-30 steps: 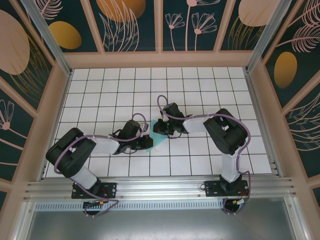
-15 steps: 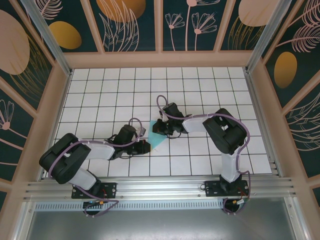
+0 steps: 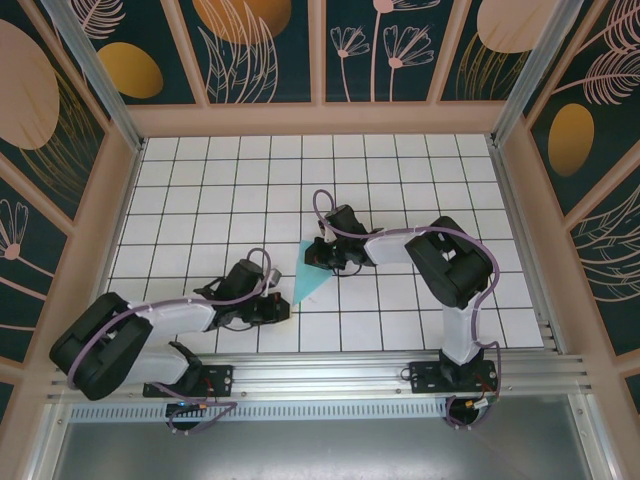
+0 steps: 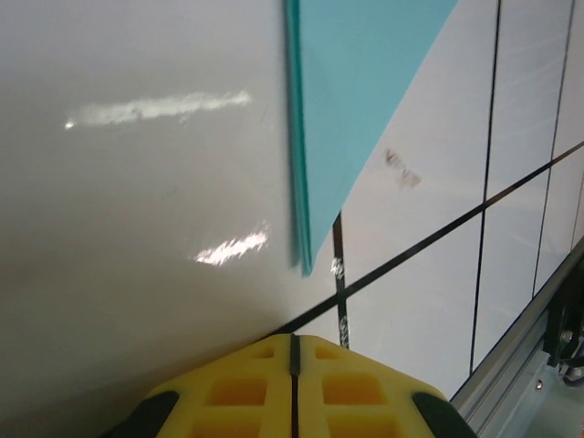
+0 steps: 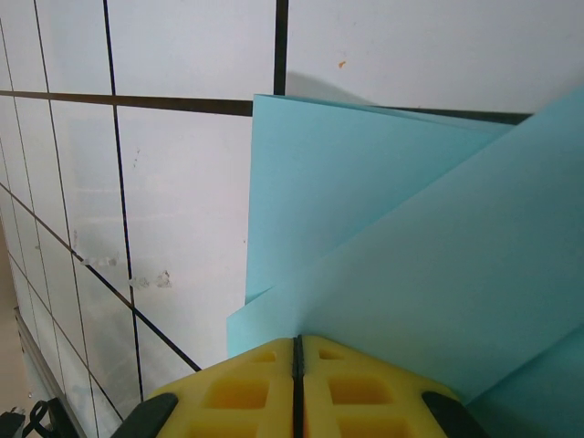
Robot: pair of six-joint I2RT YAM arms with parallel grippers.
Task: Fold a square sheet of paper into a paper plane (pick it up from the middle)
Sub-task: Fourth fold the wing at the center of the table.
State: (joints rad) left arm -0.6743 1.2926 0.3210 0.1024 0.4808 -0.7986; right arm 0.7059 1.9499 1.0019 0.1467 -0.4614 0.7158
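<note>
The square sheet of paper lies folded on the white grid table as a narrow turquoise wedge, its tip pointing toward the near left. My right gripper is shut, its yellow tips resting on the wedge's far end, where layered flaps overlap. My left gripper is shut and holds nothing. It sits just off the paper's near tip. In the left wrist view the paper's point lies a short way ahead of the closed left gripper.
An aluminium rail runs along the table's near edge, and its corner shows close to the left gripper. Wooden frame walls enclose the table on the other three sides.
The left arm has pulled back toward the near left, off the paper. The paper's near tip is uncovered. The right arm has stayed in place.
</note>
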